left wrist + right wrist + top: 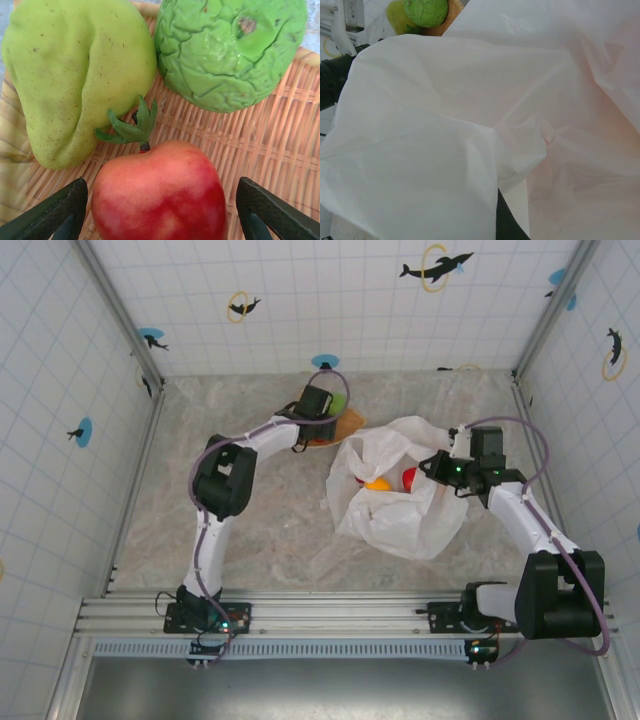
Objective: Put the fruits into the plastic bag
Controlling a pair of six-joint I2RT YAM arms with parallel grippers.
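Marbled tabletop point(260, 530) lay bare between the tiled left wall and the left arm, and again along the near side in front of the bag. Close to the back wall sat the woven plate point(270, 145), and the left gripper point(162, 187) hung low over it with its fingers point(50, 212) spread apart, one on each side of the red fruit point(157, 210), which sat squarely between them with only a thin gap at either flank. Beyond it on the plate lay a yellow-green fruit point(75, 75) to the left and a bumpy green fruit point(230, 50) to the right, both crowding the red one's far side. Just right of the plate the plastic bag point(400, 515) slumped open, an orange fruit point(377, 483) and a second red fruit point(409, 478) inside. At its right rim the right gripper point(440, 468) was clamped together on the film, with bare table beyond it up to the right wall.
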